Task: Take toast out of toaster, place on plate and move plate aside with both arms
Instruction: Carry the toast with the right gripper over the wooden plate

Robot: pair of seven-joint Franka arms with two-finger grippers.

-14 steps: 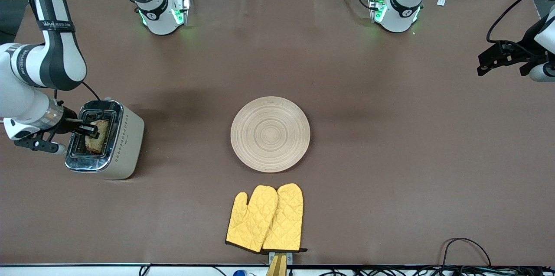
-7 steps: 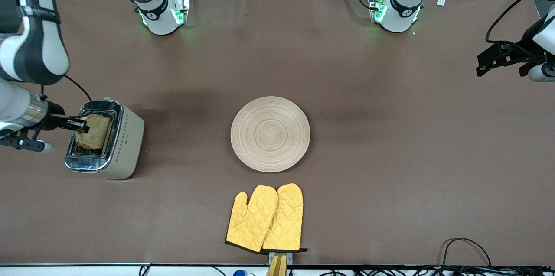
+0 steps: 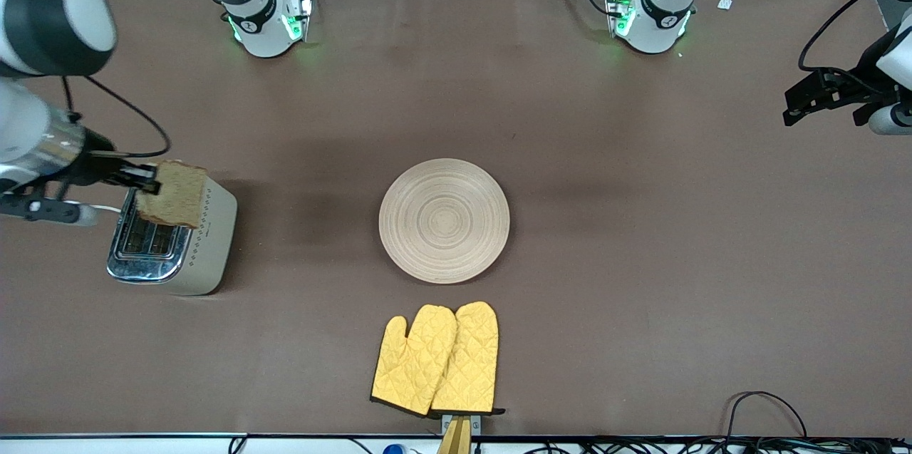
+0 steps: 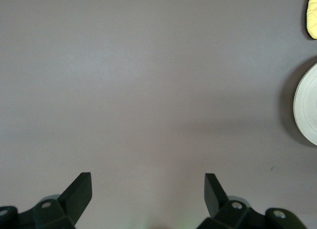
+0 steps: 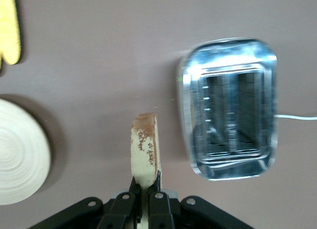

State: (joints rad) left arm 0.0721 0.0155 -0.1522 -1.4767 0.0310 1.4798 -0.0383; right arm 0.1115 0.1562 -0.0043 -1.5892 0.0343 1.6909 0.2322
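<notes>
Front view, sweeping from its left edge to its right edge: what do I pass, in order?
right gripper holding the toast above the toaster → oven mitts → plate → left gripper, waiting open over the table

No legible text anywhere. No brand name readable on the toaster (image 3: 174, 244); only rows of small diamond marks down its side, not lettering. Round emblems on the two arm bases (image 3: 267, 23), too small to read. Small white scrap (image 3: 724, 3) on the surface near the left arm's base, blank as far as can be told. Plate (image 3: 444, 220), oven mitts (image 3: 436, 360) and toast (image 3: 173, 194) carry no labels or numbers.
</notes>
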